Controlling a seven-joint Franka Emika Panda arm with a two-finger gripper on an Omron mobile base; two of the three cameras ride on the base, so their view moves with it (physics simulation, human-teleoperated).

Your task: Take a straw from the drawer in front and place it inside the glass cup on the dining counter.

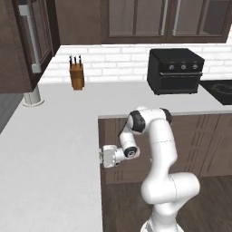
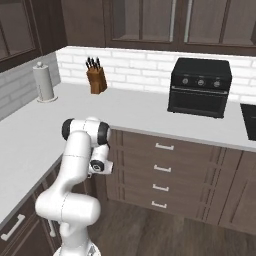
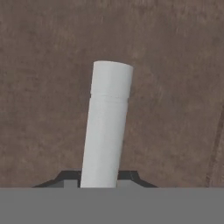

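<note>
Up close in the hand view, the dark brown drawer front spans the frame, with its white bar handle running up the middle. My gripper has a dark fingertip hugging each side of that bar and looks shut on it. From the left base view, the gripper is pushed in under the edge of the white worktop on the left side. The straw, the glass cup and the dining counter are out of view.
On the L-shaped worktop stand a knife block, a black toaster oven and a paper towel roll. A cooktop lies at the far right. A stack of drawers fills the cabinet ahead, above a wooden floor.
</note>
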